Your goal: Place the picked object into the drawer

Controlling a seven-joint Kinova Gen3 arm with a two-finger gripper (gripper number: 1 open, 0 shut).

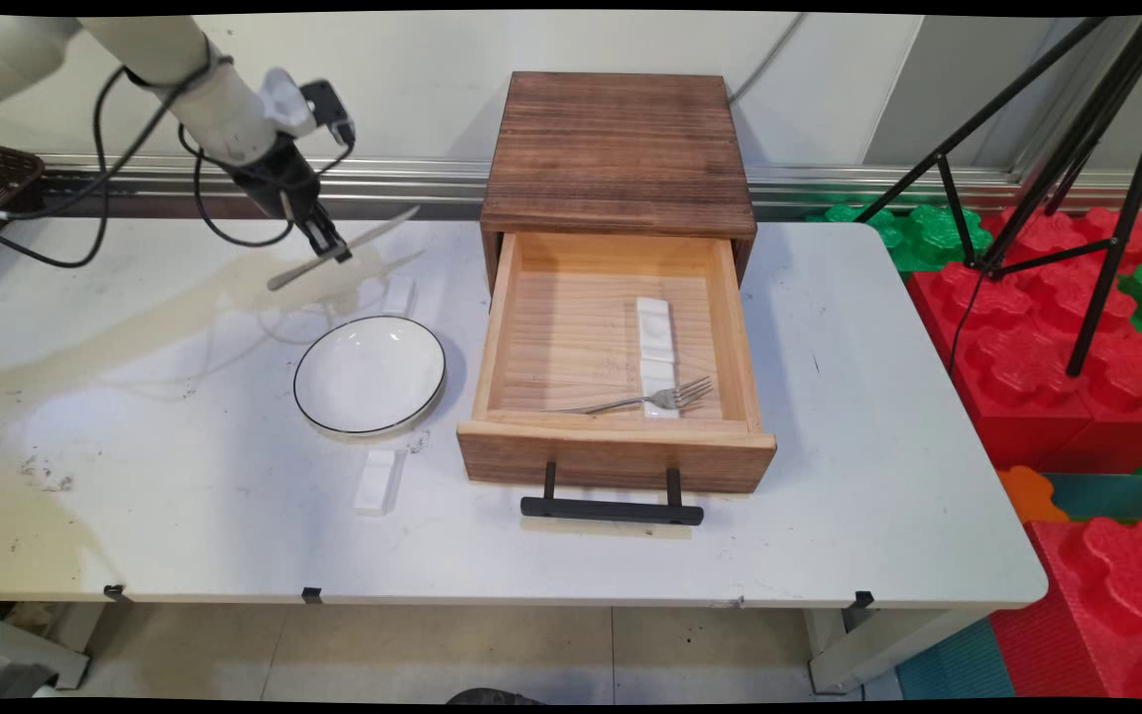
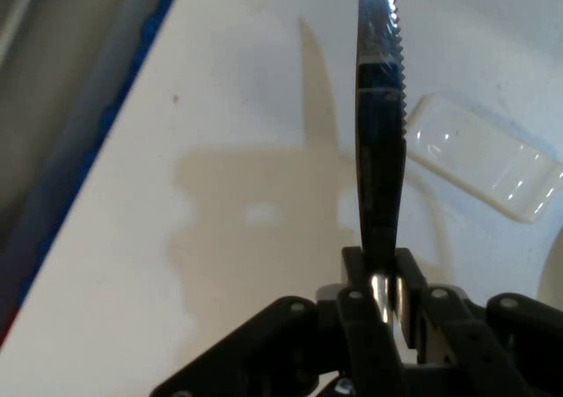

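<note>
Black gripper (image 2: 384, 278) fingers sit clenched on a serrated knife (image 2: 380, 124), pinching it near its middle so the blade juts out ahead, raised above the white surface (image 1: 878, 416). Just below the gripper lies a small white rest (image 2: 482, 158); beyond that, nearer the camera, a white bowl (image 1: 370, 376) with a dark rim, and another white rest (image 1: 379, 481) past it. Well off to the gripper's side stands a wooden box (image 1: 619, 154) with its drawer (image 1: 616, 451) pulled open, holding a fork (image 1: 652, 400) propped on a long white rest (image 1: 656, 353).
</note>
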